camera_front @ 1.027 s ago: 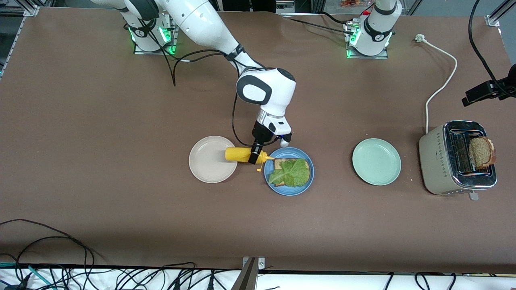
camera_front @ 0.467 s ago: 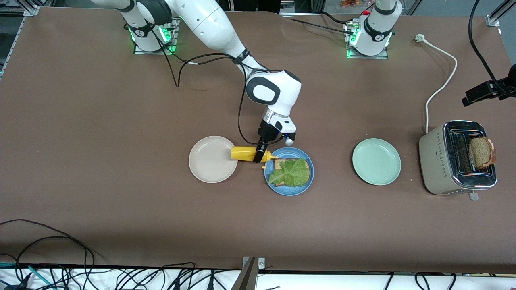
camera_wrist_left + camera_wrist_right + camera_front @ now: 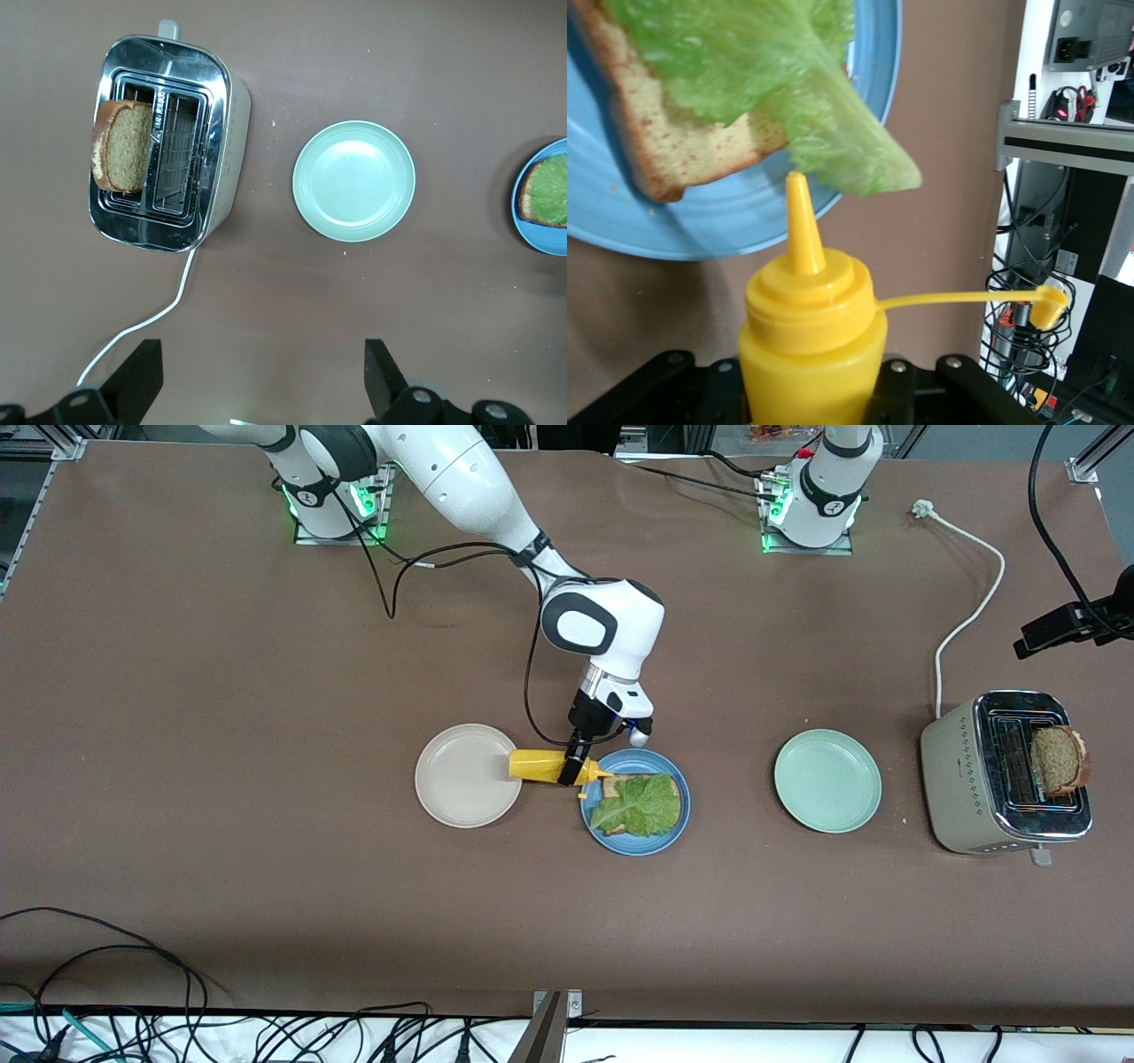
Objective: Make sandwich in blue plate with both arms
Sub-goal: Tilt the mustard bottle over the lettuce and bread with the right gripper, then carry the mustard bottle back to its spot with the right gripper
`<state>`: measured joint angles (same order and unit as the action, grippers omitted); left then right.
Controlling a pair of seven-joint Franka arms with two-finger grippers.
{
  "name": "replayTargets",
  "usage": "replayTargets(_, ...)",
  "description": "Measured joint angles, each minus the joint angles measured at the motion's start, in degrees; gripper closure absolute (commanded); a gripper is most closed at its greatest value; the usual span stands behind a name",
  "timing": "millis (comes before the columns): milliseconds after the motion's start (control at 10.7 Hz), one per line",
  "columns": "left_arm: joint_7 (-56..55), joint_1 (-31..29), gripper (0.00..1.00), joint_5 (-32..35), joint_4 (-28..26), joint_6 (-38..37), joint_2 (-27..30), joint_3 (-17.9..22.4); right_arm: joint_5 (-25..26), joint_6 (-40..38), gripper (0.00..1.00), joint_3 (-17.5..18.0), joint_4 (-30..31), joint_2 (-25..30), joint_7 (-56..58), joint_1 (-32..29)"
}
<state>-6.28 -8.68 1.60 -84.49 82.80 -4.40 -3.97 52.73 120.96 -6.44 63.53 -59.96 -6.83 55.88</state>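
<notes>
Blue plate (image 3: pixel 660 837) mid-table has bottom bread slice (image 3: pixel 620 786) plus lettuce (image 3: pixel 640 806); right gripper (image 3: pixel 574 766) clamps mustard bottle (image 3: pixel 536 765) at its rim, sauce and toaster slice (image 3: pixel 1057 760) left, left gripper (image 3: pixel 257 381) wide, waiting over the table near toaster (image 3: pixel 1001 775).

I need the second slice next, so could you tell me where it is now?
The bread slice stands in the toaster at the left arm's end of the table, beside the green plate.

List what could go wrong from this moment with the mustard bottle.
1. The right claw holds the yellow bottle tipped sideways, its nozzle only at the blue plate's rim; sauce may land on the rim, not the lettuce.
2. The uncapped bottle's dangling cap could drag through the food.
3. The second slice waits in the toaster.
</notes>
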Motion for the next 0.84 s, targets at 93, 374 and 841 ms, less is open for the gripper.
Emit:
replayTargets(93, 0.00, 0.01, 0.00, 0.00, 0.00, 0.00, 0.00, -0.01, -0.22, -0.38, 1.00, -0.04, -0.67, 0.06, 0.00, -0.08)
replayTargets(374, 0.00, -0.01, 0.00, 0.00, 0.00, -0.02, 0.00, 0.01, -9.34, -2.86, 1.00, -1.08, -3.53, 3.55, 7.85, -0.78)
replayTargets(841, 0.00, -0.07, 0.00, 0.00, -0.10, -0.05, -0.04, 0.07, -33.93, -11.95, 1.00, -1.25, -3.40, 21.12, 31.09, -10.21)
